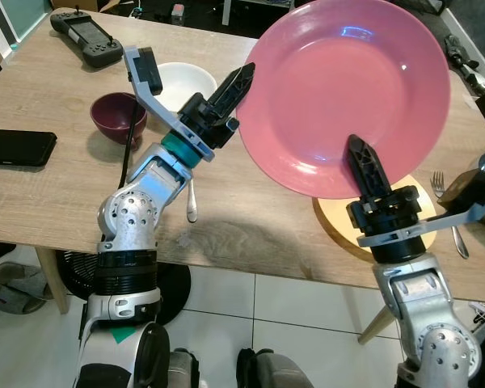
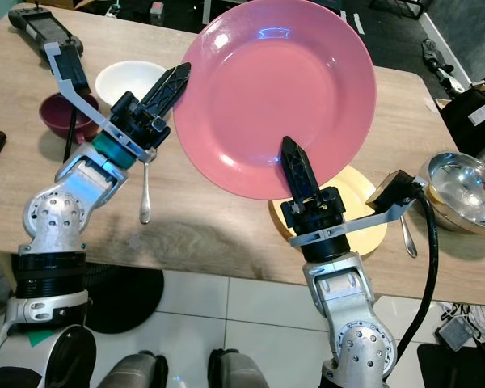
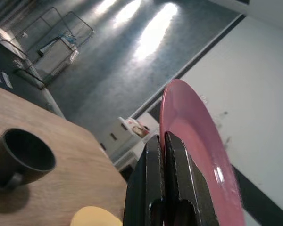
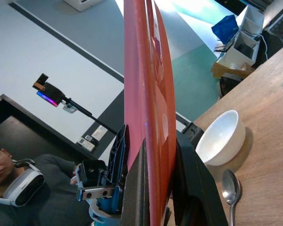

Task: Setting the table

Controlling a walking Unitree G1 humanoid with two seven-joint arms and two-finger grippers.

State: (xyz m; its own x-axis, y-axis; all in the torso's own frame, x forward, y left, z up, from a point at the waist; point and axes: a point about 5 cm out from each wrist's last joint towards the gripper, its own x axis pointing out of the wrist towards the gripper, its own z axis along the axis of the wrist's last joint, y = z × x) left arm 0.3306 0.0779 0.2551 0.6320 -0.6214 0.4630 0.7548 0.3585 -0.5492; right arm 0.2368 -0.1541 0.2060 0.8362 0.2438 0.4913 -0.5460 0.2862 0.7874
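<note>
Both grippers, left gripper (image 1: 241,81) and right gripper (image 1: 362,162), pinch the round pink plate's (image 1: 347,89) rim, fingers clamped. Lower it level onto the round yellow wooden placemat (image 1: 424,214), keeping both grips even.

The two head views are evenly and brightly lit, and both are sharp, without motion blur. A small bluish-white glare is seen near the upper rim of the pink plate (image 1: 347,89). Soft shadows are cast on the wooden worktop (image 1: 56,194) below the arms, which suggests light from above. The straight edges of the worktop appear slightly bent toward the picture borders. In the left wrist view, strong streaks of light are reflected on a grey surface behind, and the black fingers (image 3: 177,188) close to the lens are rendered soft. In the right wrist view the plate edge is blurred, while the white bowl (image 4: 222,137) is clearer.
</note>
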